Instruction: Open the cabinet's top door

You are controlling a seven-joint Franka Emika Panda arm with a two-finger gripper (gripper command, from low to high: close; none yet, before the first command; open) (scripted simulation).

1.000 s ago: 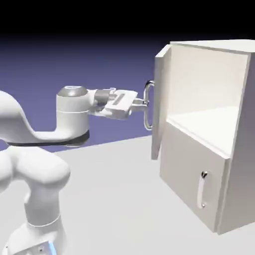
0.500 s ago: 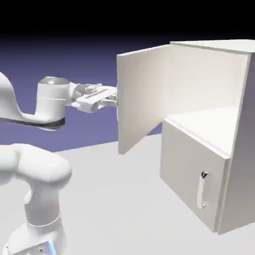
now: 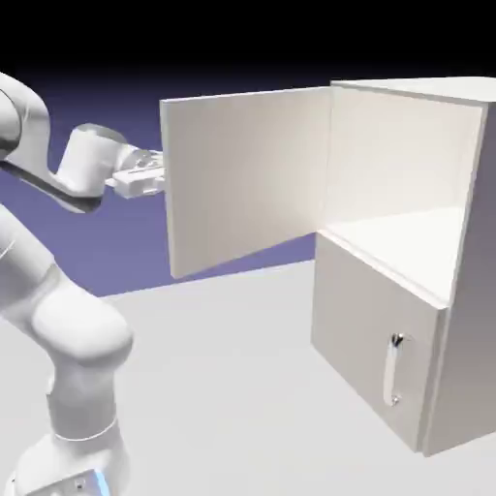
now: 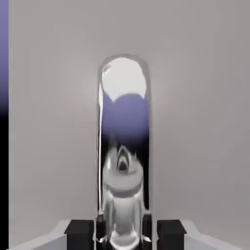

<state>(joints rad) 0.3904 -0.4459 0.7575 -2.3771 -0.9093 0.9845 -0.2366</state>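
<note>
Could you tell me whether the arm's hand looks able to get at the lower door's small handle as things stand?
Probably not right away: the hand is shut on the top door's bar handle, behind the wide-open top door. The small handle itself stands unobstructed on the closed lower door, so releasing first should free the way.

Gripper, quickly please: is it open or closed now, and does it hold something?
Gripper: closed on the handle of the top door, which stands wide open.

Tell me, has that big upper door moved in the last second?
Yes. The top door has swung much wider, its free edge sweeping toward the exterior view's left, away from the fixed cabinet. The gripper grips its handle.
</note>
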